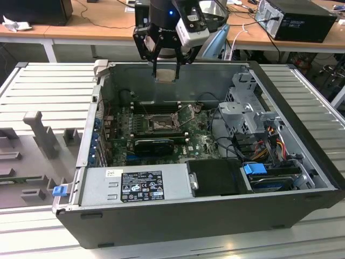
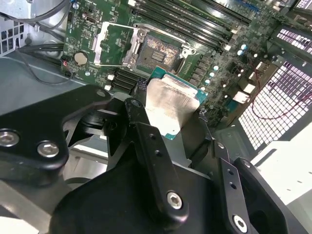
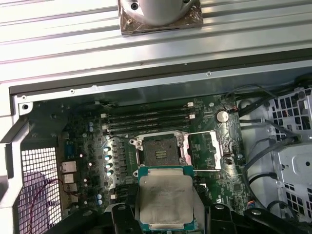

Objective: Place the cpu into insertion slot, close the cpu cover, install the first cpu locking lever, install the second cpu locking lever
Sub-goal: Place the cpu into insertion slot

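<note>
End effector grips cpu by its edges, level, in front of far wall of case; insertion slot below, bare, w/ cpu cover swung open so chip can drop in.

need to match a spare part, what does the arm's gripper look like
The gripper is black, built of hinged bars with silver screw heads; its fingers are flat black bars with small holes. A blue light glows on its body; a pale grey box sits beside it.
</note>
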Available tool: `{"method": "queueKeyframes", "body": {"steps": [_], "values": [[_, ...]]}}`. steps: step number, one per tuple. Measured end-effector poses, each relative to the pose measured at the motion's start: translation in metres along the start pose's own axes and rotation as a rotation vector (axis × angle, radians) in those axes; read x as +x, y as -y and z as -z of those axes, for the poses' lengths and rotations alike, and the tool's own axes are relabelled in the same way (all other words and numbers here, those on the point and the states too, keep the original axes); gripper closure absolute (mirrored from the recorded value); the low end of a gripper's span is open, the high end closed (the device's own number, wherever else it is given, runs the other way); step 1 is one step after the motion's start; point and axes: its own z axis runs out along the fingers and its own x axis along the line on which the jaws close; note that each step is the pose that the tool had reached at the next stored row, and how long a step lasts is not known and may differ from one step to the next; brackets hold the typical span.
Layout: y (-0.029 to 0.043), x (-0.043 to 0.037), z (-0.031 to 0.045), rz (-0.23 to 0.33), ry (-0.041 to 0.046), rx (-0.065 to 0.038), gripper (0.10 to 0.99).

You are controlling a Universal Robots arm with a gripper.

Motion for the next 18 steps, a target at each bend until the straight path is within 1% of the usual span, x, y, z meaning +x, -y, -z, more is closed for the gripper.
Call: {"method": "queueKeyframes", "body": {"steps": [4,9,14,18], "values": [[0.0000,0.0000,0.0000,-0.018,0.0017,0.000,0.557],[0.0000,0.0000,0.0000,-0.057,0.0051,-0.001,0.557],[0.0000,0.0000,0.0000,-0.080,0.0072,-0.002,0.557],[0.0000,0.0000,-0.0001,-0.110,0.0098,-0.002,0.557]]}}
